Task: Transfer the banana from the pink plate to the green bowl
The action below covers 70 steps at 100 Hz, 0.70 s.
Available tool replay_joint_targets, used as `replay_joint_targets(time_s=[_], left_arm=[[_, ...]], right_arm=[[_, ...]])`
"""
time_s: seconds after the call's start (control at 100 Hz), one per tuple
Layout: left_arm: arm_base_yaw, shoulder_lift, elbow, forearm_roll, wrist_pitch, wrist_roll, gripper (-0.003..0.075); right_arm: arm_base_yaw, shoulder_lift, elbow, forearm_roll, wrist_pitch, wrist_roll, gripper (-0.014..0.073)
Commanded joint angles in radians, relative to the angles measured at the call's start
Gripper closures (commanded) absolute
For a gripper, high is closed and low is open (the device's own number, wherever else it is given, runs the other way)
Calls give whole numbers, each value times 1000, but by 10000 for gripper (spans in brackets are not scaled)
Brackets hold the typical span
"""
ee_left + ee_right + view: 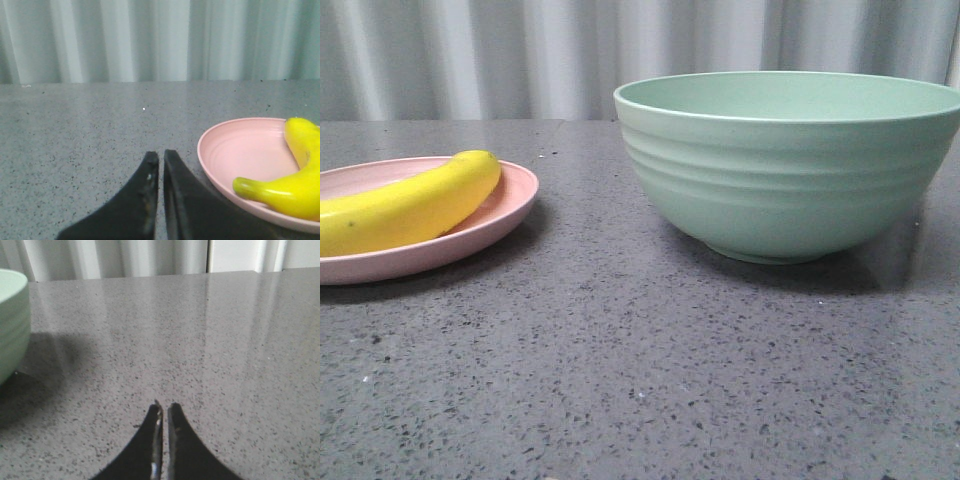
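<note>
Two vessels are seen on the grey speckled desk [620, 380] in the front view: the pink plate [510, 205] at the left edge and the green bowl [790, 170] to the right, well apart from each other. The banana [415, 208] is lying on the pink plate, its rounded end reaching toward the rim on the bowl's side, while its other end is cut off by the frame. No arm is shown in the front view. In the left wrist view, the left gripper [161, 159] is held low over the desk, its jaws brought together with only a thin slit between the black fingers, and nothing is gripped; the plate and banana are seen just beside it. In the right wrist view, the right gripper [164, 409] is likewise closed on nothing, its tips nearly touching above bare desk, with the ridged wall of the green bowl showing at the edge of the picture, apart from the fingers. A pale corrugated wall [520, 50] is seen behind the desk.
</note>
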State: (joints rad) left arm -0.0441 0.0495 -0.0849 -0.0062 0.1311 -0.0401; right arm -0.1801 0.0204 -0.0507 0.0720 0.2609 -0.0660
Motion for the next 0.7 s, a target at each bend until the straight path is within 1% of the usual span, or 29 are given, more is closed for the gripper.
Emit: replay_joint_targets(time_s=[0.0,0.15,0.3,0.38,0.42,0.47,0.52,0.57,0.59,0.64,0.69], left_arm=[[3,80,-92,-4,-89,-1,741],[3,218,-175,-15,-141,-1,741],[3,345,-225,-15,-197,-1,740],[3,407,-242,-15,-211,-1,737],[3,429,-248,-15,-226,-1,722],[3,457,-249,-15,-260,-1,675],[3,476,-249,-15,-301,-1,599],[3,491,-249,-15,-338,-1,486],[3,496,-249,-15,-354,-1,456],[3,509,-249,-15,-385,-1,339],[3,518,-249,-15,-410,-1,260]], right_arm=[[4,64,-82,11,-56,-3,659],[4,175,-184,11,-49,-3,657],[4,284,-283,18,-46,-3,657],[4,326,-311,23,-58,-3,657],[4,340,-312,23,-82,-3,657],[4,358,-310,23,-93,-3,657],[4,373,-308,25,-97,-1,657],[4,385,-308,30,-97,-1,657],[4,387,-308,32,-94,-1,657],[4,391,-308,32,-94,-1,657],[4,391,-308,32,-96,-1,657]])
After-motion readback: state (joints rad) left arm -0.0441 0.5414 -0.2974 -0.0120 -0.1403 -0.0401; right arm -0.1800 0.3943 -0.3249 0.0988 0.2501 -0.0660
